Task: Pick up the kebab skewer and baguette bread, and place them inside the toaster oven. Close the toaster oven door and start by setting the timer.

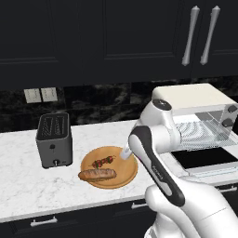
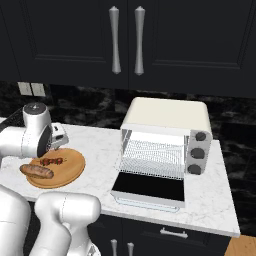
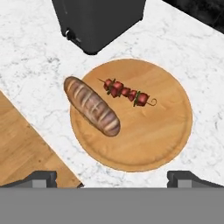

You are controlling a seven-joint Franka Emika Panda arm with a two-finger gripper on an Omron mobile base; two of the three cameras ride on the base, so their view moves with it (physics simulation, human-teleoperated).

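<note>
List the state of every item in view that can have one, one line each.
toaster oven door: open, folded down flat.
toaster oven: wire rack bare.
kebab skewer: lying on the round wooden board, not held.
baguette bread: lying on the board beside the skewer, apart from it.
hand: open, above the board.

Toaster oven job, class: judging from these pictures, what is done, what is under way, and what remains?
Done: the toaster oven door lies open, the rack bare. Under way: the gripper, jaws open and holding nothing, hovers above the round wooden board, where the kebab skewer and baguette bread lie side by side. Left: load both into the toaster oven, close the door, set the timer.
</note>
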